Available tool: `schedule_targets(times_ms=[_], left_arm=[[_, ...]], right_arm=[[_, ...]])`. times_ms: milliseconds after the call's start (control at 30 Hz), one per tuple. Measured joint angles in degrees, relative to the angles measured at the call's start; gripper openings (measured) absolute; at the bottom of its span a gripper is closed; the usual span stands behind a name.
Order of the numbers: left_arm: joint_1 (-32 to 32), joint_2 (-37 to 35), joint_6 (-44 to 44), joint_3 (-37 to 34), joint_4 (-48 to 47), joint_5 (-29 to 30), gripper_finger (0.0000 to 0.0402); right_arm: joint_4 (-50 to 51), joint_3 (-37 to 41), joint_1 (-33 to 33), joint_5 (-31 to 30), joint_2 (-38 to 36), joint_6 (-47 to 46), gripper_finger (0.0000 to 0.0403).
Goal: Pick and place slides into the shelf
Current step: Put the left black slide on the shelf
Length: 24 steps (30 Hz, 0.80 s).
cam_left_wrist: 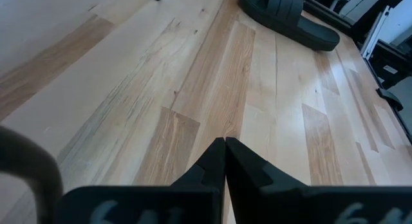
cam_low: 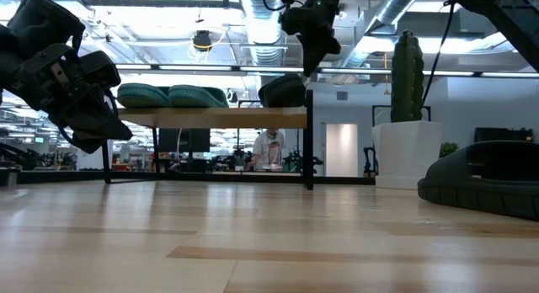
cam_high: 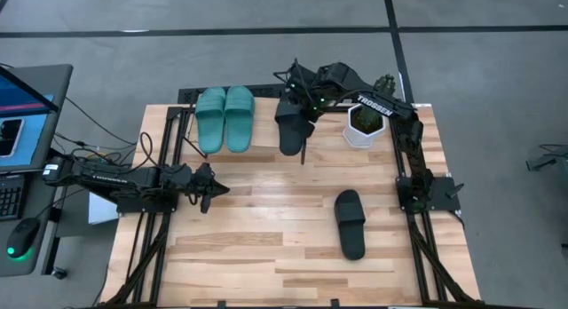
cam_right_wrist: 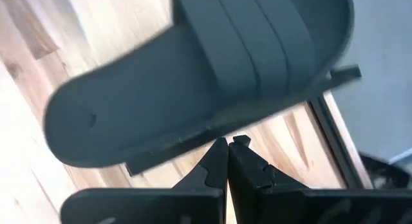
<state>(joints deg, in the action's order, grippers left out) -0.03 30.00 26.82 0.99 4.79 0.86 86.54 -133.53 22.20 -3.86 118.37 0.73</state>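
Observation:
Two teal slides lie side by side on the shelf at the table's far side. A black slide lies beside them at the shelf's right end. My right gripper is shut and empty, pointing steeply down just above that slide's right edge. A second black slide lies sole down on the table toward the near right. My left gripper waits shut at the table's left, low over the boards.
A white pot with a cactus stands on the table just right of the shelf, close to my right arm. Black frame rails run along the table's left and right sides. A laptop sits off the table at the left.

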Motion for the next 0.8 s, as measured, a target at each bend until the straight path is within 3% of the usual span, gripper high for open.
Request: schedule_targets(times_ms=[300, 533, 667, 800], left_arm=[[0.0, 0.0, 2.0, 0.0, -1.7, -0.2, 0.0], [0.0, 0.0, 2.2, 0.0, -1.7, -0.2, 0.0], [0.0, 0.0, 2.1, 0.0, -1.6, -0.2, 0.0], [0.0, 0.0, 2.1, 0.0, -1.6, -0.2, 0.0]], right_arm=[[-7.2, 0.0, 1.7, 4.5, -3.1, 5.7, 0.0], [-4.7, 1.3, 1.2, -0.6, -12.9, 2.9, 0.0], [-14.2, 13.6, -1.4, -2.4, -24.9, 0.8, 0.0], [-34.4, 37.0, -4.6, -4.0, -40.1, -2.9, 0.0]])
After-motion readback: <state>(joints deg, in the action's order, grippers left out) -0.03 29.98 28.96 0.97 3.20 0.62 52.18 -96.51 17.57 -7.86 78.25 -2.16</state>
